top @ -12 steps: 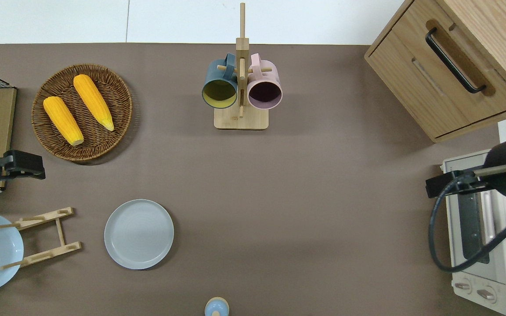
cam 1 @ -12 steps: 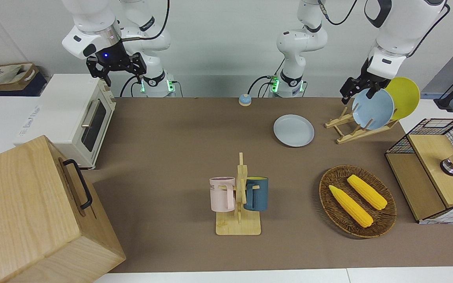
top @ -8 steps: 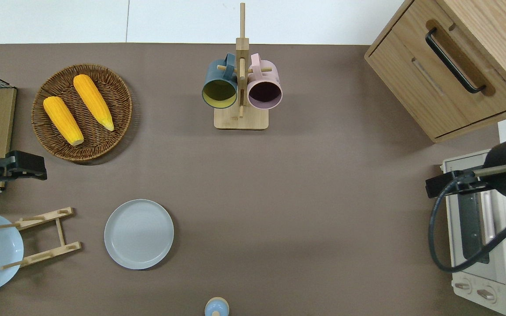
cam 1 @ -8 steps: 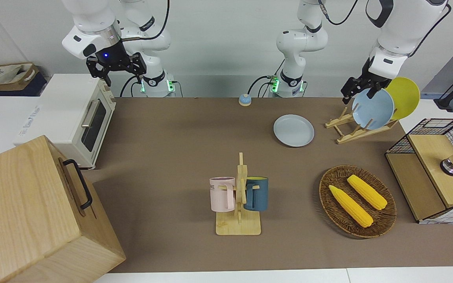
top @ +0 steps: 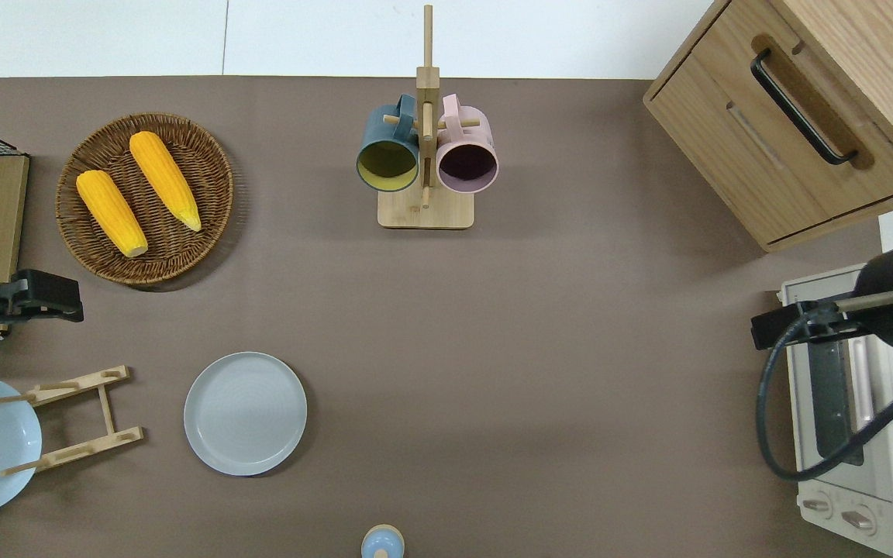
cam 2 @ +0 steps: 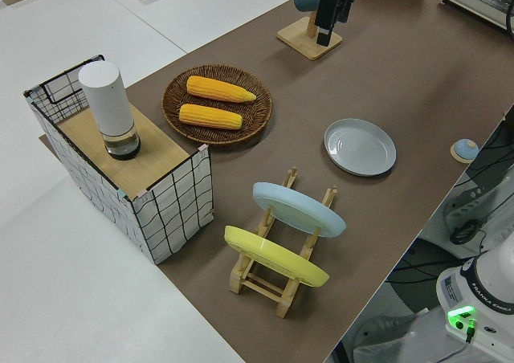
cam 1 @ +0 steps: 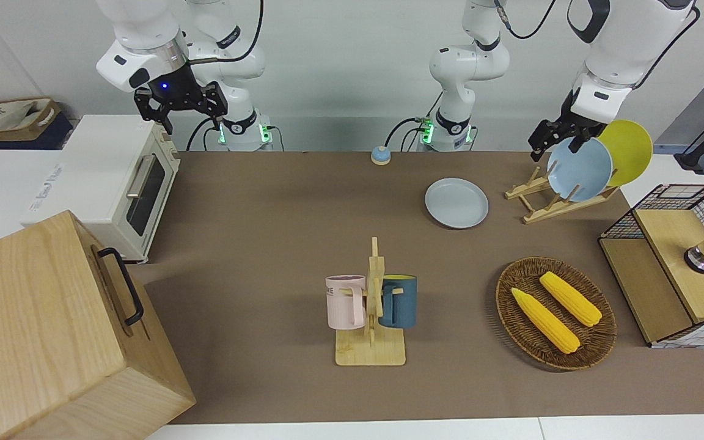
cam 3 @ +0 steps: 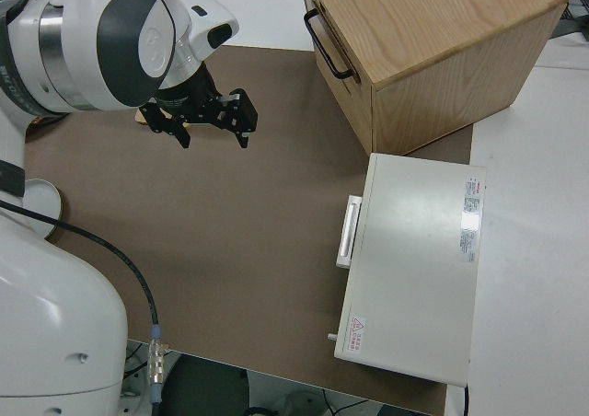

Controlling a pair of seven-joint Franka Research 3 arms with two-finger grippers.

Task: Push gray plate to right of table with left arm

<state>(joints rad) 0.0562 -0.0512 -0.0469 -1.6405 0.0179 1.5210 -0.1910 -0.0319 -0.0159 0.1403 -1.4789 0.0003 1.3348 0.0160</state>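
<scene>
A: Gray plate [top: 245, 413] — where is it sitting?

B: Flat on the brown counter [top: 539, 372], toward the left arm's end and on the half nearer the robots. A wooden plate rack [top: 43, 396] stands just beside it, closer to that end, apart from it. The basket [top: 218, 190] with two corn cobs [top: 136, 192] lies farther from the robots than the plate, well apart from it.

A: What is in the rack?

B: A sky-blue plate [cam 1: 579, 170] and a yellow plate [cam 1: 630, 150], both leaning on edge in its slots.

A: And the left end effector [top: 55, 298]?

B: It is up in the air over the counter's edge at the left arm's end, between the basket and the rack as seen from overhead, well apart from the gray plate. It grasps nothing. Its fingers are spread wide apart.

A: The right arm?

B: Parked. Its end effector [cam 3: 204, 121] has its fingers spread apart, released, with nothing between them.

A: Anything else on the counter?

B: A mug stand [top: 425, 209] near the middle, farther from the robots than the plate, with a dark blue mug [top: 388, 151] and a pink mug [top: 467, 155] hanging on it. A small blue bell [cam 1: 380, 155] sits close to the robots' edge. A wooden box [cam 1: 40, 324] and a white toaster oven [cam 1: 120, 183] stand at the right arm's end.
</scene>
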